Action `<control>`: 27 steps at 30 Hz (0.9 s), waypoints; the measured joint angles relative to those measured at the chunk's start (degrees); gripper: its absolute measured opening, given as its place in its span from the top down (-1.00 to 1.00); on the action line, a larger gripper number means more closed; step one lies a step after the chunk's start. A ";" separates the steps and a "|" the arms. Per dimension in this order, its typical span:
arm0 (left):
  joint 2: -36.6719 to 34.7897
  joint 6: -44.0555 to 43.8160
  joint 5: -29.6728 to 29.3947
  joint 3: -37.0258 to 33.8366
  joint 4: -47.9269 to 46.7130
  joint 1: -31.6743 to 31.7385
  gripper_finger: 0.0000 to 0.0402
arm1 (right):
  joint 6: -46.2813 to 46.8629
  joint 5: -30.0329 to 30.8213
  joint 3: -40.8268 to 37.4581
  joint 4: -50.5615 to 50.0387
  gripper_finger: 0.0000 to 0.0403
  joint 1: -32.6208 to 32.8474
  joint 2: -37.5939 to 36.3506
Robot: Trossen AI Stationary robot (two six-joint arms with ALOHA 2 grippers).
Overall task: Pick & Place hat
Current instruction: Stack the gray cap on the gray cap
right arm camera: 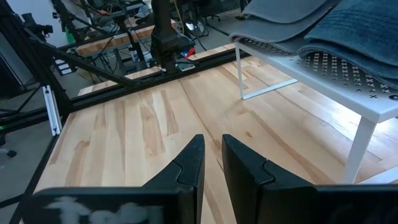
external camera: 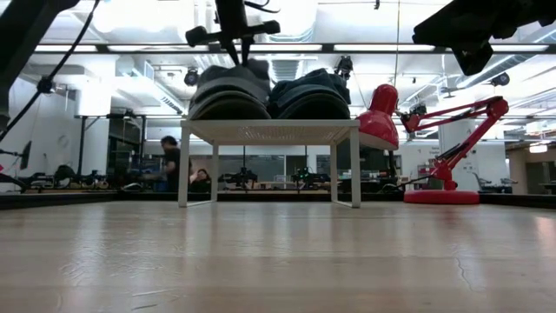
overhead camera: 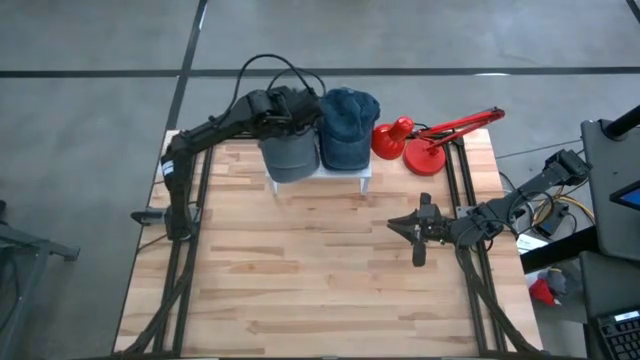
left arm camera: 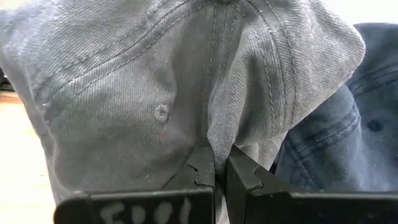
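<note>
A grey cap (overhead camera: pixel 288 155) and a dark blue cap (overhead camera: pixel 348 130) lie side by side on a white wire rack (overhead camera: pixel 345 172) at the table's far edge, brims on the rack top. My left gripper (overhead camera: pixel 298 118) reaches over the grey cap from the far left and is shut on its crown; in the low view it comes down onto the cap (external camera: pixel 228 91) from above. My right gripper (overhead camera: pixel 392 225) waits over the table's right side, away from both caps. A narrow gap (right arm camera: pixel 212 146) separates its fingers, which hold nothing. My left gripper (left arm camera: pixel 221 163) pinches a raised fold of the grey cap's crown cloth (left arm camera: pixel 219 134) between its two fingers, beside a seam and near an eyelet (left arm camera: pixel 161 112). The fingers come from above, slanting down. The cap still sits on the rack, next to the blue cap (left arm camera: pixel 348 124).
A red desk lamp (overhead camera: pixel 430 140) stands right of the rack at the far right corner, its arm stretching toward the right edge. The rack (external camera: pixel 269 132) stands on thin white legs. Bare wooden table (overhead camera: pixel 300 270) lies between the rack and the near edge. People sit in the room behind.
</note>
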 joint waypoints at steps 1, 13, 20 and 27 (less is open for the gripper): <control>0.10 0.00 0.10 -0.02 0.04 0.00 0.98 | 0.00 0.00 0.00 0.00 0.74 -0.01 0.00; -0.07 -0.04 0.34 -0.11 0.38 0.09 0.88 | 0.00 0.00 0.00 0.00 0.74 -0.02 0.00; -0.16 2.40 0.62 -0.11 0.39 0.09 0.87 | 0.00 0.00 0.00 0.00 0.74 -0.02 0.00; -1.52 3.27 0.67 0.88 0.31 0.27 0.86 | 0.02 0.00 0.00 0.00 0.74 -0.02 0.00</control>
